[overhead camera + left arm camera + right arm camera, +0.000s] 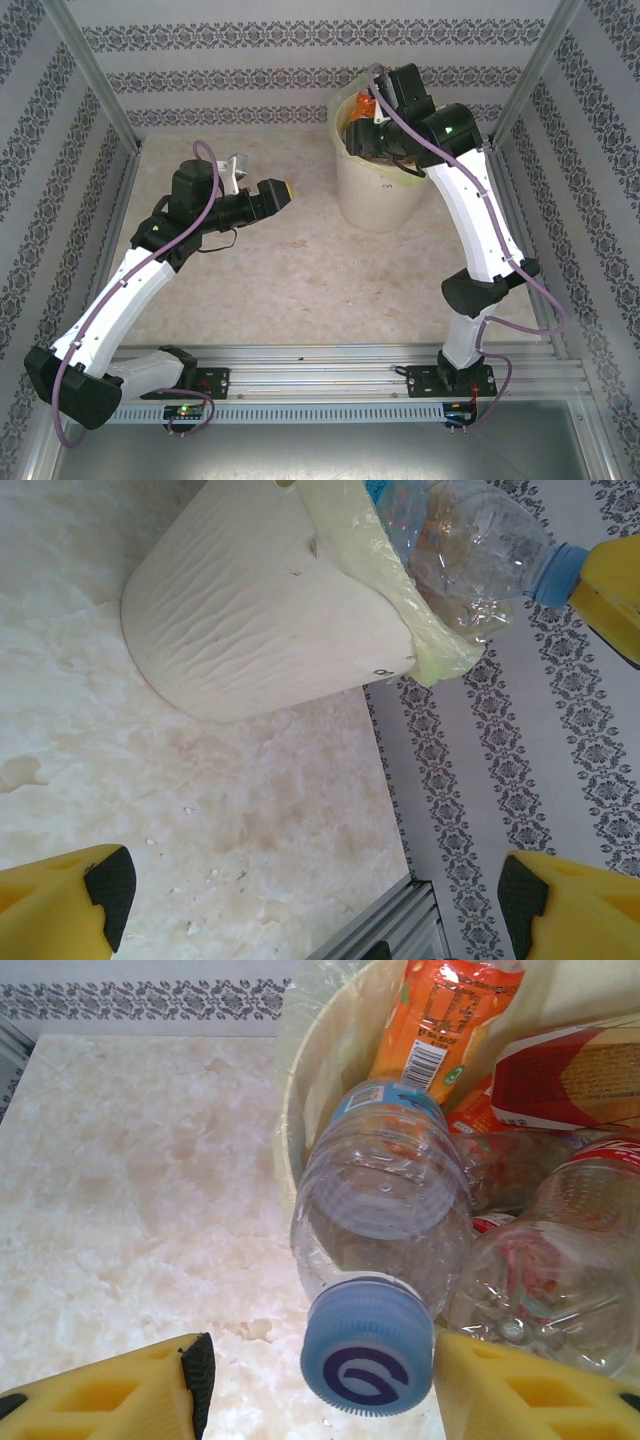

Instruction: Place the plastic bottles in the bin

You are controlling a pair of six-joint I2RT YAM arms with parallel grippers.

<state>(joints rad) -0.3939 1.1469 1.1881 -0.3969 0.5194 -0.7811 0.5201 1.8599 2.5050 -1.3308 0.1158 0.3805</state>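
- Top external: right arm reaches over the bin (378, 200) at the back of the table (280, 270), just right of centre; its wrist covers most of the bin mouth, so the contents read as an orange patch and little else; the right fingers are hard to make out from here
- Right wrist: right gripper (320, 1375) jaws part open; blue-capped bottle (385, 1210) lies neck-out over the bin rim, cap between the fingers; clear gap to the finger at frame left; cap just beside the other finger, can't tell if it touches; not clamped
- Behind it in the bin: orange-labelled bottle (430, 1030), top cut off by the frame; red-labelled bottle (570, 1080), partly cut off; clear bottle (560, 1280) pressed against the blue-capped one, its cap hidden
- Left wrist: left gripper (315, 890) jaws wide, holding nothing, table surface below; bin well apart ahead; pale yellow-green liner (370, 570) folded over the rim; clear blue-capped bottle juts out above the rim, no label readable
- Top external again: left gripper sits over the left-centre of the table, well apart from the bin
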